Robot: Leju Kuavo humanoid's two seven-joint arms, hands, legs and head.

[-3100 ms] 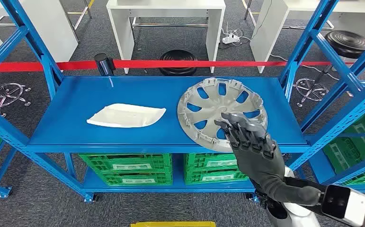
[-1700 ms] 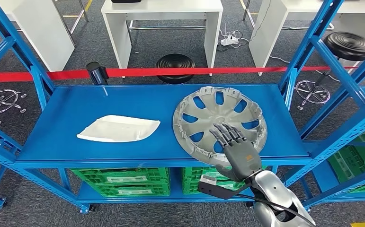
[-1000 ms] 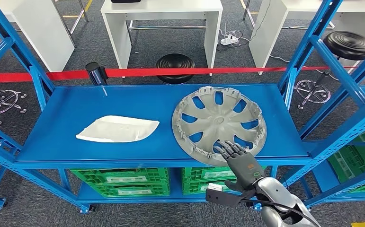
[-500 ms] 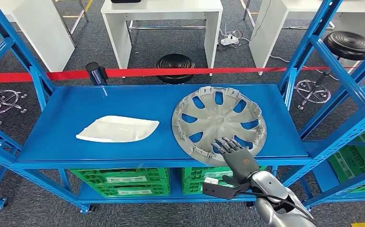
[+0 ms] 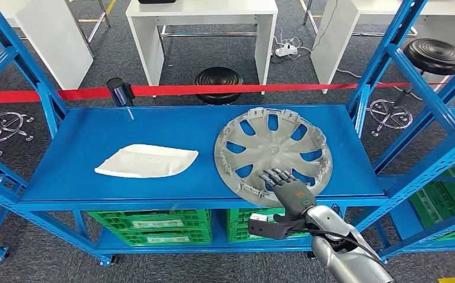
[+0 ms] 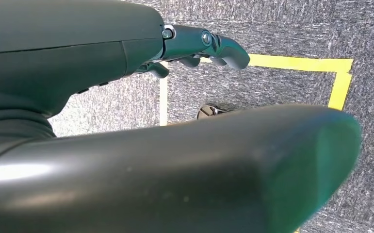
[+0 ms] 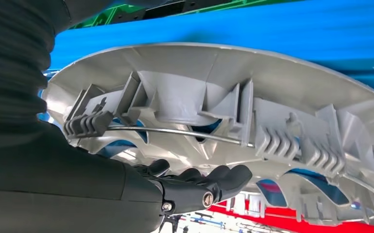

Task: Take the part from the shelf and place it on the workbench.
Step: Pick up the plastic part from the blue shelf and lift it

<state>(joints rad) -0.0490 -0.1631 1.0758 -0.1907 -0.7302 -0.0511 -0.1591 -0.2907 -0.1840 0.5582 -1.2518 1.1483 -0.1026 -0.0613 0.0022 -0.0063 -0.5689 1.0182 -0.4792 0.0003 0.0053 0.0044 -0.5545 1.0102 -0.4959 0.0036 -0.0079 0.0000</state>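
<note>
A grey wheel cover [image 5: 272, 150] lies inner face up on the right half of the blue shelf [image 5: 154, 127], its near rim slightly over the shelf's front edge. My right hand [image 5: 290, 191] reaches in from below at that near rim. Its fingers [image 5: 275, 175] lie stretched over the rim onto the cover, and the thumb sits lower, in front of the shelf edge. In the right wrist view the fingers [image 7: 194, 187] are spread close to the wheel cover's [image 7: 214, 97] ribs and clips without closing on them. My left hand [image 6: 199, 43] hangs over the floor, holding nothing.
A white moulded part [image 5: 145, 161] lies on the shelf's left half. Blue uprights [image 5: 390, 53] frame both sides. Green crates [image 5: 154, 215] sit on the level below. A red barrier tape [image 5: 213, 89], white tables and black stools stand behind.
My right hand dropped from above the cover to its near rim, and over the last half second slid its fingers further onto the cover. The cover has not moved.
</note>
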